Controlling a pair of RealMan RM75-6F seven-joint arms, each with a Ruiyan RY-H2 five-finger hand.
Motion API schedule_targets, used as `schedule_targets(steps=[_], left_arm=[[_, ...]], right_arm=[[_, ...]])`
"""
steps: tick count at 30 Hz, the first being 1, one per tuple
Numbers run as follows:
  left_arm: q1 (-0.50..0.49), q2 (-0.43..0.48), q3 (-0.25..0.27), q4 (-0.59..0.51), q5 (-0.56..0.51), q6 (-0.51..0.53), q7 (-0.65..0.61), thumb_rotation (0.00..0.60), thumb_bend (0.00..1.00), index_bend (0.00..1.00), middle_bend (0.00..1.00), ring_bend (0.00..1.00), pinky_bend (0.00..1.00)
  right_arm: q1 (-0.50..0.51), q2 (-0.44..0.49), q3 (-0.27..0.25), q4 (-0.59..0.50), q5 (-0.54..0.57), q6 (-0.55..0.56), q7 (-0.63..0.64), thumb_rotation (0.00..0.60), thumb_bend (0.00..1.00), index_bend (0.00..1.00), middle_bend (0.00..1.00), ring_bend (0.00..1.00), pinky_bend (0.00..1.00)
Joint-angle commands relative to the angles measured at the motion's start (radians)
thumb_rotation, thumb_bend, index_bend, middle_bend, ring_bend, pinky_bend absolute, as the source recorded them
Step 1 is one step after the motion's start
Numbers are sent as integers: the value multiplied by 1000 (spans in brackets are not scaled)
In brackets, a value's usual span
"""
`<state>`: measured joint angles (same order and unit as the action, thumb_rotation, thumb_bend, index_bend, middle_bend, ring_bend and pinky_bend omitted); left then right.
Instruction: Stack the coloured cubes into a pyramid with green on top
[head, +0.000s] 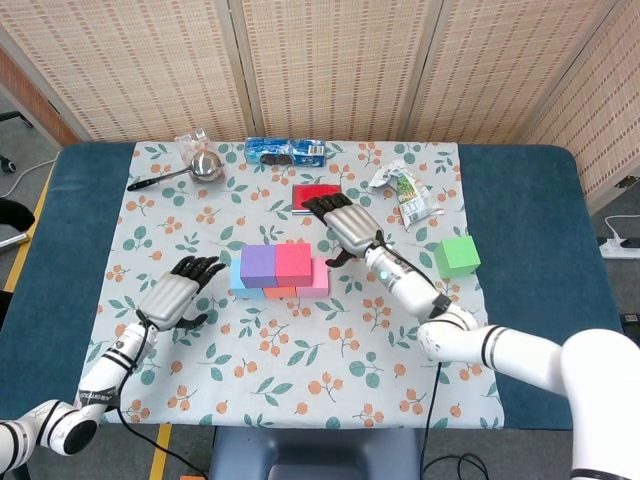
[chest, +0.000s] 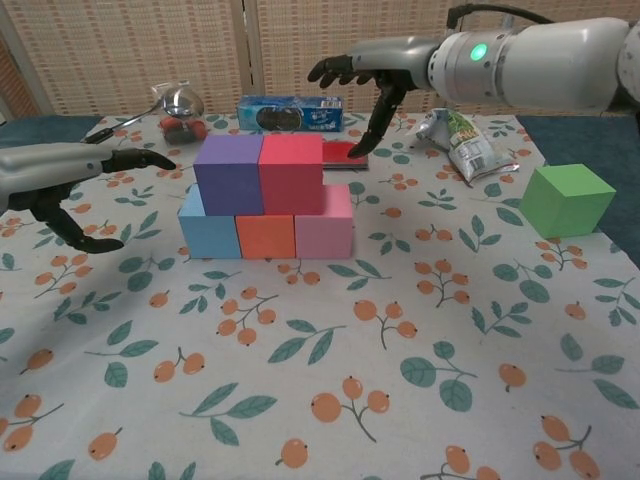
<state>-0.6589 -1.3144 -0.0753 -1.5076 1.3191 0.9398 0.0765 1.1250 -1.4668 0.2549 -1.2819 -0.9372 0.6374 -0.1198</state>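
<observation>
A two-tier stack stands mid-table: blue cube (chest: 207, 230), orange cube (chest: 265, 236) and pink cube (chest: 325, 228) below, purple cube (chest: 228, 173) and red cube (chest: 292, 172) on top. In the head view the purple cube (head: 258, 263) and red cube (head: 293, 261) cover most of the row beneath. The green cube (head: 457, 255) (chest: 567, 200) sits alone at the right. My left hand (head: 175, 295) (chest: 60, 175) hovers left of the stack, fingers spread, holding nothing. My right hand (head: 348, 227) (chest: 375, 70) is raised behind and right of the stack, also empty with fingers apart.
On the floral cloth (head: 300, 360) a flat red item (head: 317, 195) lies behind the stack, under my right hand. A blue biscuit pack (head: 286, 151), a metal ladle (head: 195, 166) and a crumpled snack packet (head: 408, 192) lie along the far side.
</observation>
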Motion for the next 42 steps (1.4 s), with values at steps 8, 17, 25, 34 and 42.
schedule_targets(steps=[8,17,25,34,42], left_arm=[[154,75,39,-75,34,183,-120,600,309,0,0,0,0],[259,93,70,-131,64,298,-161,600,311,0,0,0,0],[302,110,77,-167,72,320,-195,600,312,0,0,0,0],[324,121,71,-180,81,323,-227,600,309,0,0,0,0],[333,119,64,-175,82,312,-253,600,312,0,0,0,0]], right_arm=[[-212,306,-104,-264,-6,130,-22,600,67,0,35,0,0],[-315,301,-182,-111,-104,88,72,600,67,0,35,0,0],[-328,217,-203,78,-203,23,142,600,66,0,35,0,0],[-330,142,-210,230,-280,-30,213,600,66,0,64,0,0],[-331,93,-214,325,-345,-44,274,600,67,120,192,0,0]])
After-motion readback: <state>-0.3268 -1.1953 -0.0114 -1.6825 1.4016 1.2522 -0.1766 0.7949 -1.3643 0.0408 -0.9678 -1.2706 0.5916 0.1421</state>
